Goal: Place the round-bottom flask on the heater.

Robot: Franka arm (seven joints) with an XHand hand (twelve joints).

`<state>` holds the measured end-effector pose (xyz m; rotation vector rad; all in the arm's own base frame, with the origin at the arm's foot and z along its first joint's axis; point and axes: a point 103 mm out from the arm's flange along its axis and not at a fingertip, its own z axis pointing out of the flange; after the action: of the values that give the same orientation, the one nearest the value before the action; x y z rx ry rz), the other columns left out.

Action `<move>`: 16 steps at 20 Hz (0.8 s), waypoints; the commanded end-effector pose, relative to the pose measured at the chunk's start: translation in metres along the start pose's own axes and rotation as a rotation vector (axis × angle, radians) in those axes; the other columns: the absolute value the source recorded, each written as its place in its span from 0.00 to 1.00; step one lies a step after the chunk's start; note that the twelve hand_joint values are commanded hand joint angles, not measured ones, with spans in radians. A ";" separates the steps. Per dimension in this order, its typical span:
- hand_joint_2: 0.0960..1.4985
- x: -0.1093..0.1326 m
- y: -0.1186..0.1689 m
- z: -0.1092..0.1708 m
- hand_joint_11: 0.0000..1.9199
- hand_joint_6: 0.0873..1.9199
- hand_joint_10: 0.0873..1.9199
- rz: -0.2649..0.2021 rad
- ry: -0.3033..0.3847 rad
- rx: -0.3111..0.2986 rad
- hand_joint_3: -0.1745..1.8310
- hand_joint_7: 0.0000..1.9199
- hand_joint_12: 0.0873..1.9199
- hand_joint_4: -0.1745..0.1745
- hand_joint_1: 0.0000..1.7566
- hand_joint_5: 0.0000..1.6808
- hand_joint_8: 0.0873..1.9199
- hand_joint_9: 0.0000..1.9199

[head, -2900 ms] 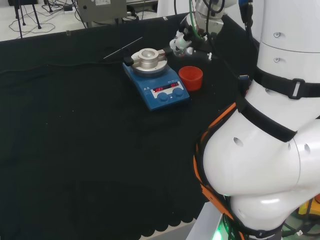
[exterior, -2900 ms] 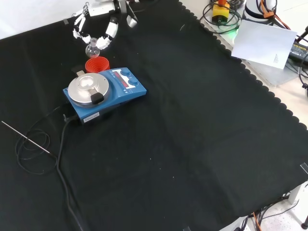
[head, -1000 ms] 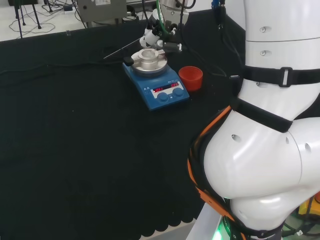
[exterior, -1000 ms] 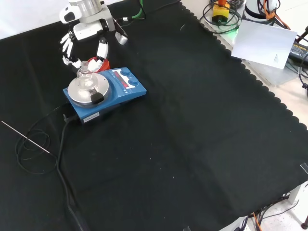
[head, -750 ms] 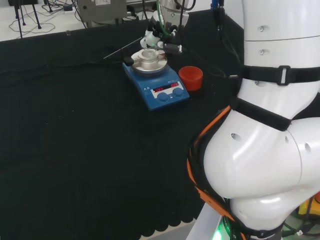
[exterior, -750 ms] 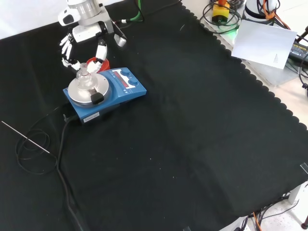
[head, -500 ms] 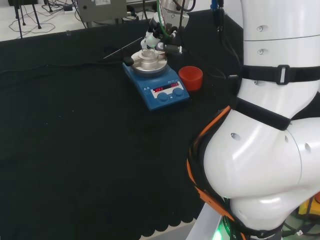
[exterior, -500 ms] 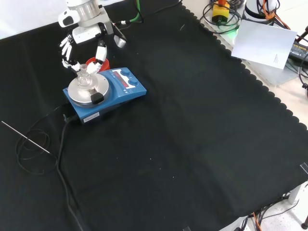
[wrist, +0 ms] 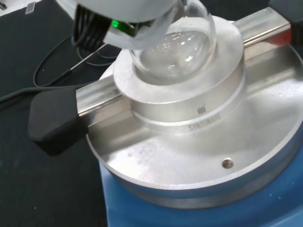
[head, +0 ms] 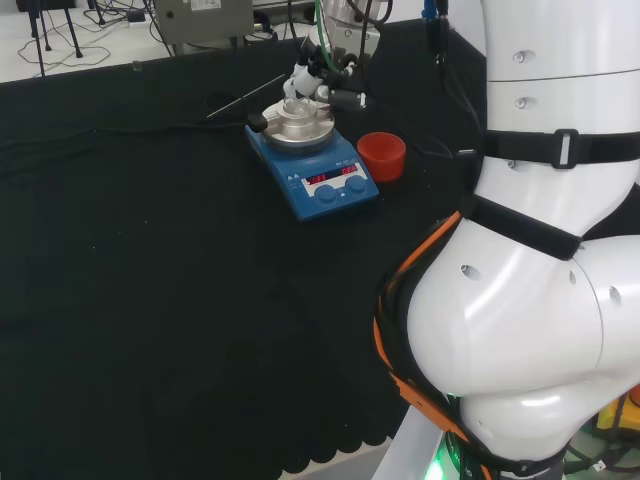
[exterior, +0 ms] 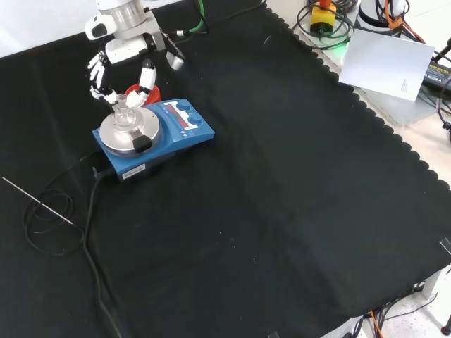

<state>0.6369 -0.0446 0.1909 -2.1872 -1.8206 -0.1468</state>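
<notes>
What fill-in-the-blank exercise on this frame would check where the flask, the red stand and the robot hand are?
The round-bottom flask sits on the ____ block of the heater.
The heater's base is ____ in colour.
In the head view, the red stand is to the heater's ____.
In the front view, the robot hand is ____ the flask.

Missing: metal; blue; right; above

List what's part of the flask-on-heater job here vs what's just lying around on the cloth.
Part of the job:
- round-bottom flask, sitting in the heater's metal block
- heater, blue base with a silver top
- robot hand, fingers spread around the flask neck

Just lying about:
- red stand, beside the heater
- thin metal rod on the cloth
- black cable running from the heater
</notes>
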 end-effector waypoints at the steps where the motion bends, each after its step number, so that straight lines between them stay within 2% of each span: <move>1: 0.44 0.000 0.002 0.004 0.19 0.54 0.30 -0.002 0.017 0.019 0.46 0.31 0.68 0.63 0.62 0.63 0.32 0.40; 5: 0.58 -0.001 0.001 0.005 0.17 0.51 0.32 -0.008 0.039 0.025 0.28 0.27 0.69 0.83 0.60 0.60 0.34 0.37; 7: 0.52 0.000 0.001 0.005 0.16 0.45 0.33 -0.005 0.041 0.030 0.33 0.26 0.69 0.48 0.56 0.54 0.34 0.36; 8: 0.48 0.000 0.001 0.004 0.16 0.43 0.33 -0.006 0.041 0.032 0.37 0.25 0.69 0.38 0.55 0.52 0.34 0.35; 9: 0.45 0.002 0.000 0.005 0.16 0.42 0.34 -0.006 0.035 0.029 0.41 0.25 0.69 0.33 0.54 0.50 0.34 0.34; 11: 0.42 0.003 0.000 0.004 0.15 0.41 0.34 -0.007 0.034 0.027 0.44 0.24 0.69 0.31 0.53 0.45 0.35 0.33; 16: 0.39 0.003 -0.002 0.001 0.13 0.39 0.34 -0.022 0.040 0.020 0.45 0.23 0.69 0.33 0.51 0.36 0.35 0.32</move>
<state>0.6370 -0.0398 0.1886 -2.1431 -1.8091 -0.1580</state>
